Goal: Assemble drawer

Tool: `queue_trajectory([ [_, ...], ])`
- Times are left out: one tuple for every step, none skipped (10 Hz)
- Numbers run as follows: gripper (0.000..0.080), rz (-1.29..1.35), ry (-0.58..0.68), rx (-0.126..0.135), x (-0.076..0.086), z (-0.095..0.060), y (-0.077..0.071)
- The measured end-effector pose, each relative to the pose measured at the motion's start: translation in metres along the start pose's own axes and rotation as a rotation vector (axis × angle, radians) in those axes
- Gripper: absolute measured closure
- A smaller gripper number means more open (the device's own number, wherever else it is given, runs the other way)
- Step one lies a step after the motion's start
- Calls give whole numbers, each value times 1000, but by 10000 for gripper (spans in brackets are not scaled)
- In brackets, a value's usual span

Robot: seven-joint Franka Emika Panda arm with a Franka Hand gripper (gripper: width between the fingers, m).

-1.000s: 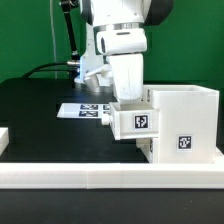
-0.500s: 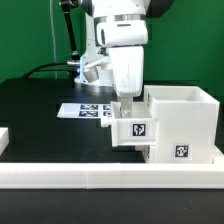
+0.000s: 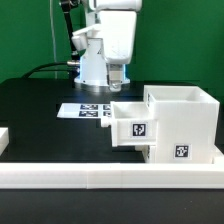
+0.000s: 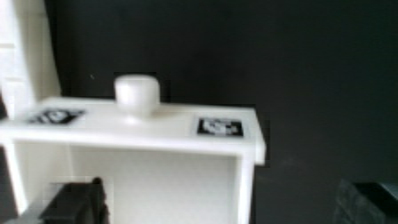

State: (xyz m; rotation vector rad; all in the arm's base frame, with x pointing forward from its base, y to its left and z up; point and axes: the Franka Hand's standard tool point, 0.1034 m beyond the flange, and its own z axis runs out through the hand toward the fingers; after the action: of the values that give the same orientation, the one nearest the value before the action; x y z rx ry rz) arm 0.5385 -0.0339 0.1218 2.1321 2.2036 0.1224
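The drawer's tall white housing [image 3: 186,120] stands at the exterior view's right, with a tag on its side. One small tagged tray [image 3: 133,124] sticks out of the housing's left side. My gripper [image 3: 117,77] hangs above the tray, clear of it, open and empty. In the wrist view the tray [image 4: 143,150] lies below the gripper [image 4: 222,200], showing its round knob [image 4: 137,98] and two tags. The dark fingertips [image 4: 79,202] stand wide apart on either side. A second tray is closed, its knob in view below the open one.
The marker board [image 3: 84,109] lies flat on the black table behind the tray. A long low white rail [image 3: 100,178] runs along the front edge. A white piece [image 3: 3,138] shows at the exterior view's far left. Cables trail behind the arm's base.
My gripper has let go of the tray and risen straight up from it. The tray stays in the housing's side.
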Motion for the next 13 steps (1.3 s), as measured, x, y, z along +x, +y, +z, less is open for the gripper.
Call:
queue_trajectory([
  [151, -19, -1, -3, -12, -3, 12],
  [151, -23, 7, 5, -21, 7, 13],
  [151, -23, 19, 22, -25, 20, 11],
  [151, -27, 29, 33, -30, 30, 10],
  [151, -22, 36, 43, -34, 38, 8],
  [151, -21, 44, 57, -32, 45, 3],
  [151, -21, 50, 68, -29, 51, 0],
  [151, -18, 58, 84, -22, 59, -8],
  [151, -19, 69, 96, -14, 70, -22],
  [151, -20, 75, 114, -10, 76, -32],
  [151, -14, 78, 117, -6, 77, -34],
  [151, -8, 79, 116, -1, 77, -33],
  [151, -4, 81, 114, 5, 75, -30],
])
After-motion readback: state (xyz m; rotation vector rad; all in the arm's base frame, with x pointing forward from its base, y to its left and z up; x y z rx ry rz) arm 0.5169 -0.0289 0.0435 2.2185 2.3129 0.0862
